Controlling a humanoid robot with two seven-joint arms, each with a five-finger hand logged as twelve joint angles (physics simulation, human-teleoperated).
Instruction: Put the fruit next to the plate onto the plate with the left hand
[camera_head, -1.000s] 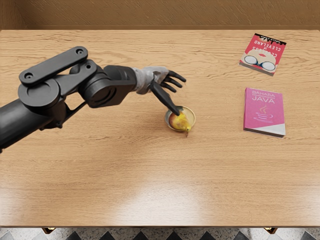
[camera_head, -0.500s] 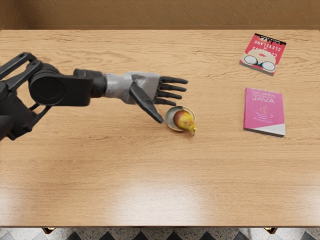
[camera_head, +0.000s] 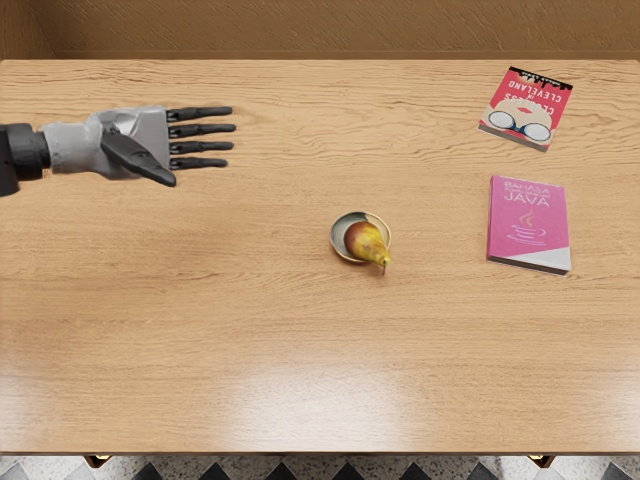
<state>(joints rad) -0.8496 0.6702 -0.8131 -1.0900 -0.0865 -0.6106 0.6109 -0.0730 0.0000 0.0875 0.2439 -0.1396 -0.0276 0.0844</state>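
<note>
A yellow-red pear (camera_head: 368, 243) lies on a small round plate (camera_head: 341, 229) near the middle of the table, its stem end poking over the plate's front right rim. My left hand (camera_head: 185, 142) hovers far to the left of the plate, fingers stretched flat and spread, holding nothing. Its arm enters from the left edge. The right arm does not show.
A pink Java book (camera_head: 529, 222) lies right of the plate. A red book (camera_head: 526, 107) sits at the back right. The wooden table (camera_head: 300, 350) spans the view, with its front edge near the bottom.
My left hand has pulled away from the plate, moving left and back across the table with its fingers open. The pear stays on the plate.
</note>
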